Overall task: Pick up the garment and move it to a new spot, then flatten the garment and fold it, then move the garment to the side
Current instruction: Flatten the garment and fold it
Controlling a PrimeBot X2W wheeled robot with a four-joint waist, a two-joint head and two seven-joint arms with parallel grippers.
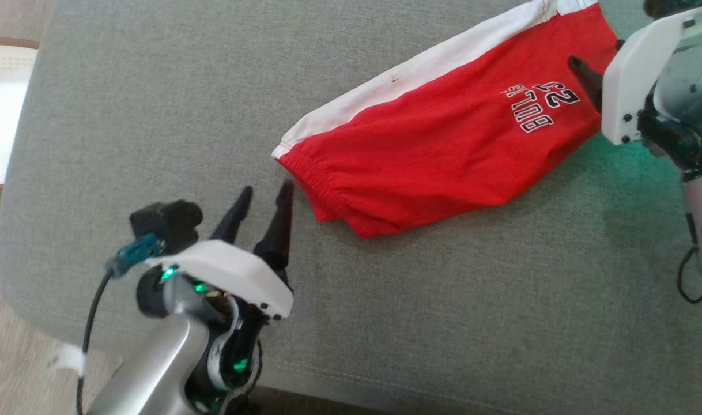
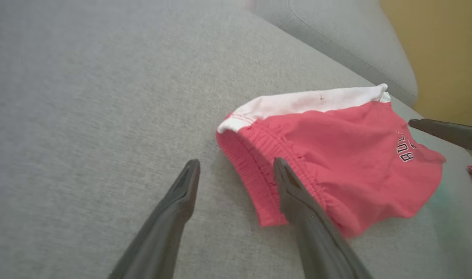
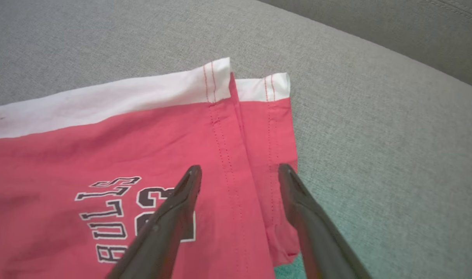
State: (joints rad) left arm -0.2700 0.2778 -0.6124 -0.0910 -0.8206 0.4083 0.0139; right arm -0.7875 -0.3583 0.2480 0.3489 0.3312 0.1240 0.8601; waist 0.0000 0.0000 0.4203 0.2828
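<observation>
Lying diagonally across the far right part of the grey sofa cushion (image 1: 155, 86), well in from its near edge: one garment (image 1: 443, 150), red shorts with a white side stripe (image 1: 420, 69) and dark lettering, apparently doubled leg upon leg.

Elastic waistband (image 1: 328, 178): gathered, pointed toward the cushion's near left corner.
Leg hems (image 3: 251, 89): two layers, slightly offset, pointed toward the far right edge.

Left gripper (image 1: 267, 188): jaws spread wide, holding nothing, tips just beside the waistband's white corner.
Right gripper (image 3: 239, 168): jaws likewise spread and empty, poised over the hem end next to the lettering.

Condition, judged: laid out fairly flat, not yet finally folded or set aside.

Hazards, judged: either gripper might have pinched the top layer alone, so the doubled legs would slide apart on lifting. The gathered waistband could have bunched under a finger. Uneven pulls from the two ends would have skewed or wrinkled the cloth, and a low approach risked snagging the cushion's weave.
</observation>
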